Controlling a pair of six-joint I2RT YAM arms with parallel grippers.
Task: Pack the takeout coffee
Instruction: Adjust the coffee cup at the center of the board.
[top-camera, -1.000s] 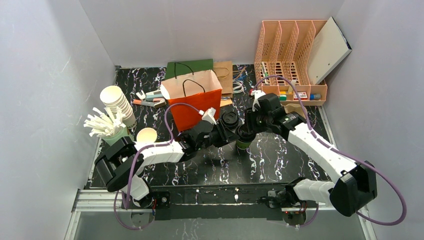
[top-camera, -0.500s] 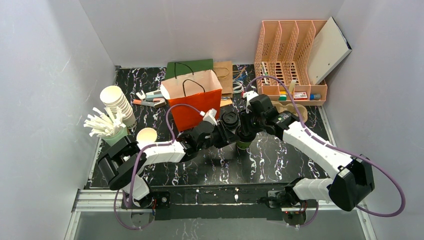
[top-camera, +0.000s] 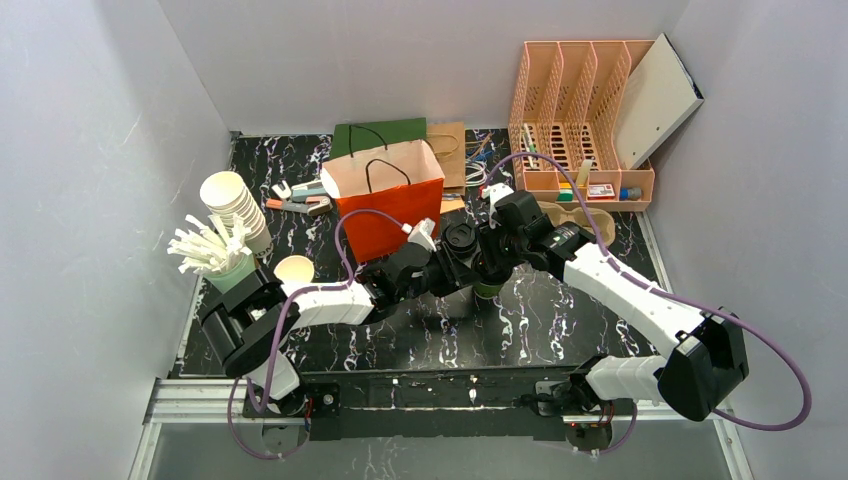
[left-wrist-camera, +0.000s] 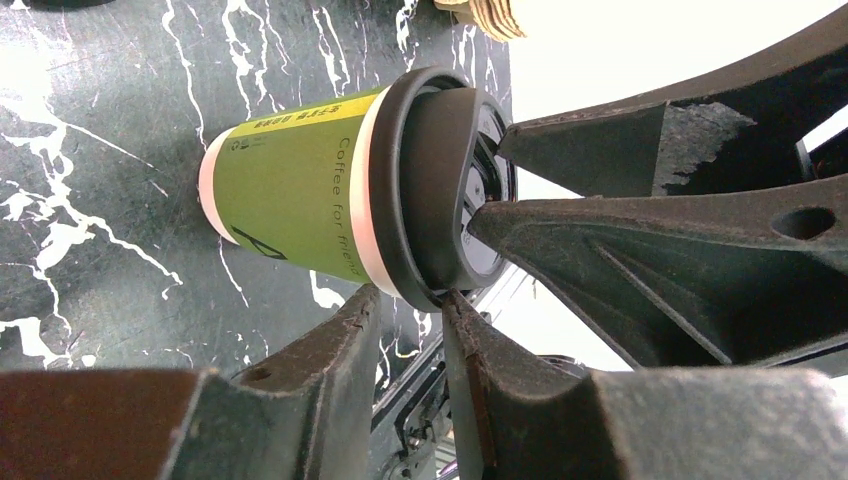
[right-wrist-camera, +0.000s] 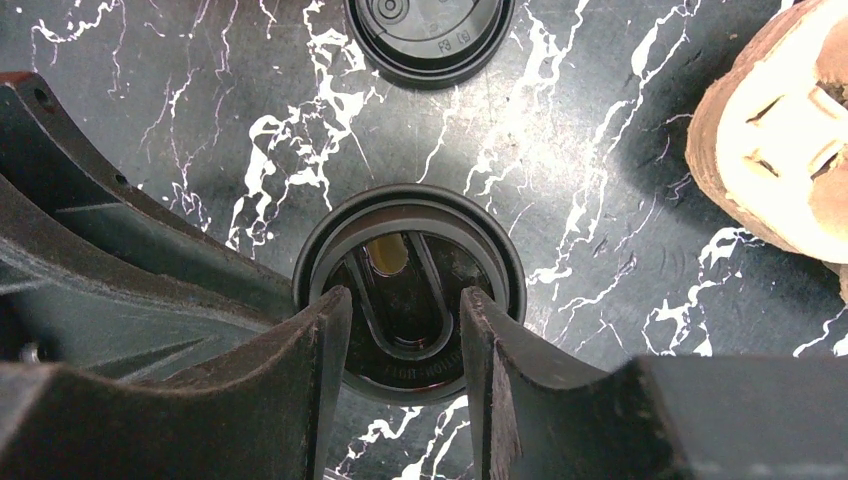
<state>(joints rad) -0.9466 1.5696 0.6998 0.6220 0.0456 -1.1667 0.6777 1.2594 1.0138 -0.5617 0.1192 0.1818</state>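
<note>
The worktop (top-camera: 560, 310) carries an orange bag (top-camera: 385, 205) standing open-mouthed at the back. The cup (left-wrist-camera: 290, 205) stands upright in front of the bag and a little to its right, near it but not in it, with both arms meeting over it. The right claw (right-wrist-camera: 400, 300) comes from above, half spread and pinching nothing, its tips resting on the top of the lid (left-wrist-camera: 430, 190). The left claw (left-wrist-camera: 408, 300) comes from the side with a narrow gap, its tips on either side of the lid's rim; I cannot tell whether it actually bites. The step looks like seating the lid before packing. To do it well, the right claw should push straight down over the cup's centre, since an off-centre push would tip so light a cup or pop the far edge up. The left claw should only steady the cup, because a paper wall dents under a hard squeeze and a dented mouth lets the lid go. The rim should sit level all round before any lift, and the lift should take the body under the rim, not the lid. A spare lid (right-wrist-camera: 430, 30) lies just behind the cup, apart from it.
</note>
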